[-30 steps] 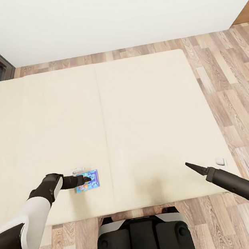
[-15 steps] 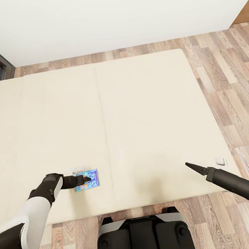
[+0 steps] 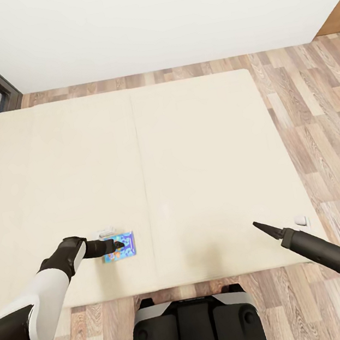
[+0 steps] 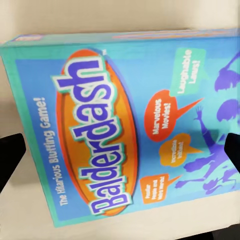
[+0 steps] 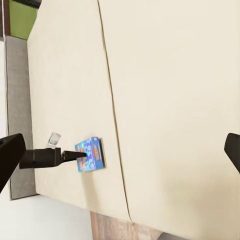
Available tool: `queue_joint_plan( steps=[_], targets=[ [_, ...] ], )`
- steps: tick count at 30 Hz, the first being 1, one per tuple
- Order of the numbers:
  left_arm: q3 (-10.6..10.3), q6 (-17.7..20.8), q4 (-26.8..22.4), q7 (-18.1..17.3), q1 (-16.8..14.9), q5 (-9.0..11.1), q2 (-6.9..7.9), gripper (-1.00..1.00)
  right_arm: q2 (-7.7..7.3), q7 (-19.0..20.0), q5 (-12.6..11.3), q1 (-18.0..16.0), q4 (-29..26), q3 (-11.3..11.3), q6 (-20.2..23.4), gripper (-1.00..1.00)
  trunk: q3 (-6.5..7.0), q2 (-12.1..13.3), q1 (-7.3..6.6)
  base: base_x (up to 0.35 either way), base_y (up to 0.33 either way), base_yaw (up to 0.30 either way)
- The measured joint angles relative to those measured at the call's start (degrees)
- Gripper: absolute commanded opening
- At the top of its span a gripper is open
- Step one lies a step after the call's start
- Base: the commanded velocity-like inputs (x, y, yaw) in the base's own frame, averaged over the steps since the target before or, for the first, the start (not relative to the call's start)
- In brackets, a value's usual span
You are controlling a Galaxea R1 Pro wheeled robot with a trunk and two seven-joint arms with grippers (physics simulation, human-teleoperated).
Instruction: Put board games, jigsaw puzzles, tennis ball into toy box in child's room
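Hovering my left gripper (image 3: 118,245), fingers spread, over the small blue board game (image 3: 122,246) lying flat near the bed's (image 3: 199,148) near-left edge; closing off-centre could skid the box away.

A bedroom in a home, shown by the wide beige bed (image 3: 189,150) on a wood-plank floor (image 3: 321,111) against a plain white wall (image 3: 155,17).

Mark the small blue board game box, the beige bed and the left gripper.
small blue board game box (image 4: 125,125), left wrist view, printed lid.
beige bed (image 3: 200,154), head view, bare mattress.
left gripper (image 3: 115,245), head view, between fingertips.
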Motion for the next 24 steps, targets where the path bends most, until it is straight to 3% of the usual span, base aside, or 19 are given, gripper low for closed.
queue_joint_plan(
  steps=[24],
  targets=[
    [0.0, 0.0, 0.0, 0.0, 0.0, 0.0, -0.09, 1.0, -0.01, 0.0, 0.0, 0.0, 0.0, 0.0, 0.0, 1.0, 0.09, 0.0, 0.0, 0.0, -0.018, 0.0]
  ],
)
